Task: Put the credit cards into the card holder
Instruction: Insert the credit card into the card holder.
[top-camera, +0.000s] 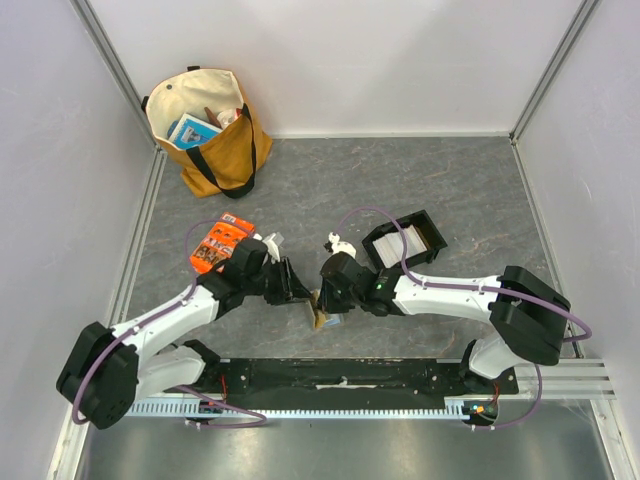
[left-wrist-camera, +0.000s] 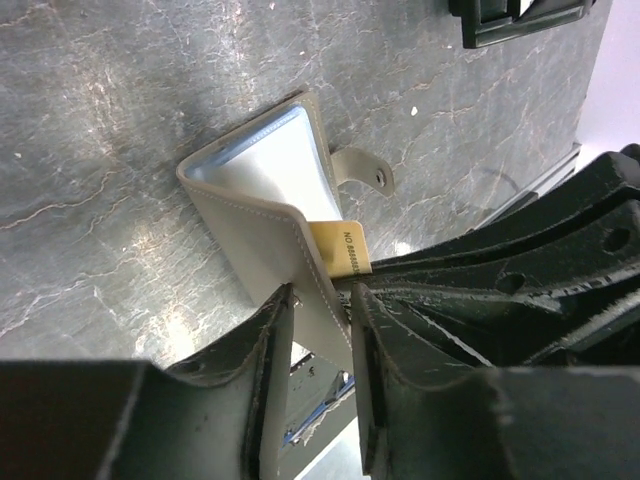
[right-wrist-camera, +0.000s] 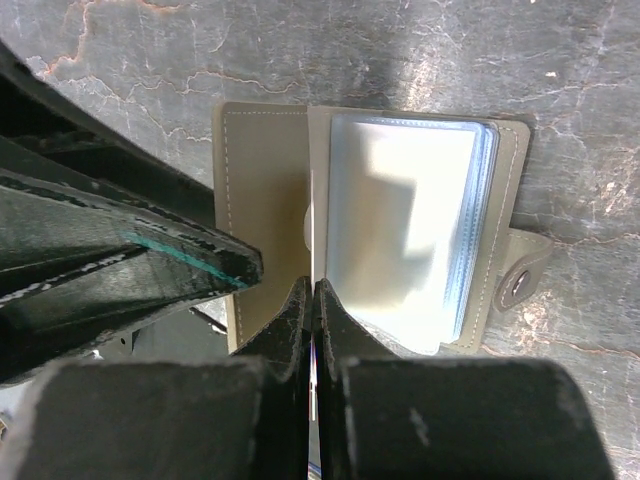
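Note:
The olive-grey card holder (right-wrist-camera: 262, 190) lies open on the grey tabletop, its clear sleeves (right-wrist-camera: 400, 215) facing up and its snap stud (right-wrist-camera: 515, 285) at the right. My right gripper (right-wrist-camera: 313, 290) is shut on a credit card, seen edge-on as a thin white line (right-wrist-camera: 312, 215) over the holder's fold. In the left wrist view this tan credit card (left-wrist-camera: 347, 250) is partly tucked under the holder's cover (left-wrist-camera: 262, 240). My left gripper (left-wrist-camera: 320, 295) straddles that cover flap, its jaws apart around it. More white cards (top-camera: 408, 243) lie in the black tray.
The black tray (top-camera: 415, 216) stands just behind the right gripper (top-camera: 328, 298). An orange printed packet (top-camera: 214, 246) lies beside the left arm. A tan tote bag (top-camera: 210, 135) sits at the back left. Walls close the table on three sides.

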